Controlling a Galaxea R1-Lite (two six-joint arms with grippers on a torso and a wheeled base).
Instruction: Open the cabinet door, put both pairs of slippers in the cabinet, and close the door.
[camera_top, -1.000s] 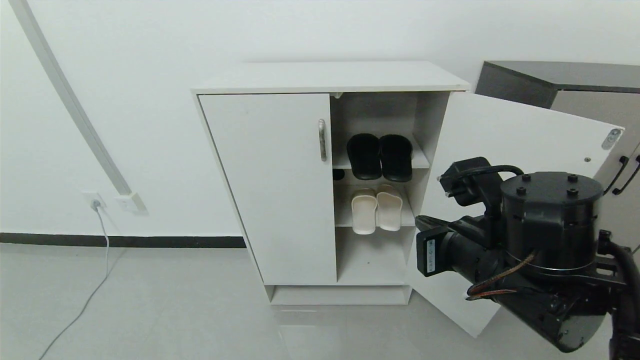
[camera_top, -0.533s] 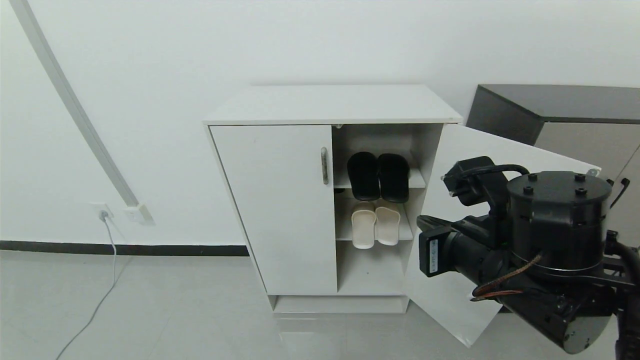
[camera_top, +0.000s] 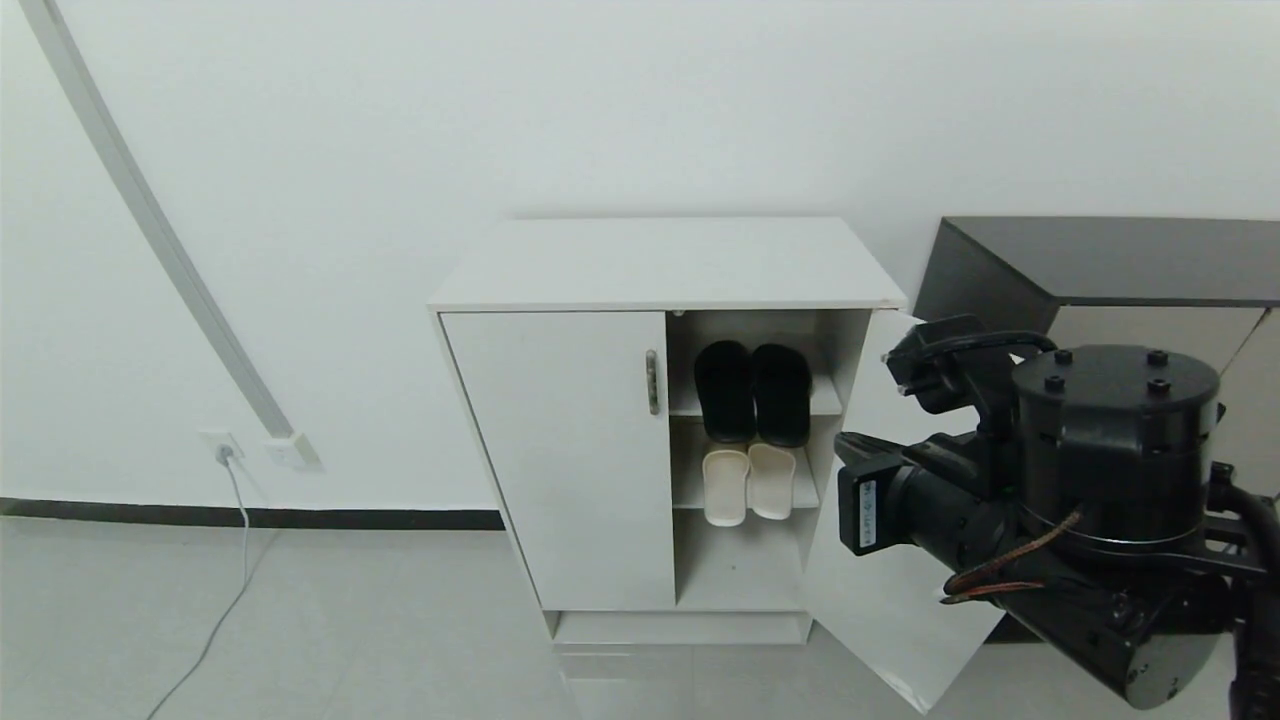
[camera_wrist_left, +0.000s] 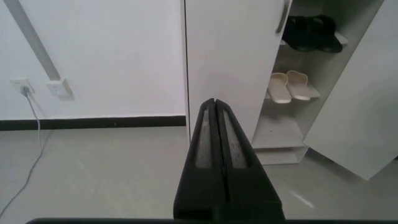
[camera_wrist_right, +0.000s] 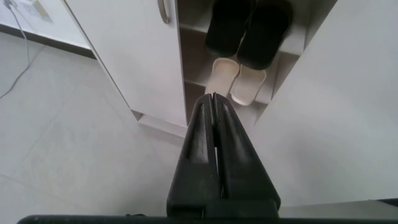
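The white cabinet stands against the wall. Its left door is closed and its right door swings wide open. Black slippers lie on the upper shelf, beige slippers on the shelf below; the bottom compartment is bare. My left gripper is shut on nothing, above the floor some way in front of the cabinet. My right gripper is also shut and empty, in front of the open side, with the black slippers, the beige slippers and the open door beyond it.
A dark grey cabinet stands just right of the open door. A wall socket with a cable trailing over the floor is at the left, below a slanted grey conduit. Bare tiled floor spreads left of the cabinet.
The whole head view has shifted: the cabinet now looks smaller and lower, so the camera has risen. The slippers and the doors keep their places.
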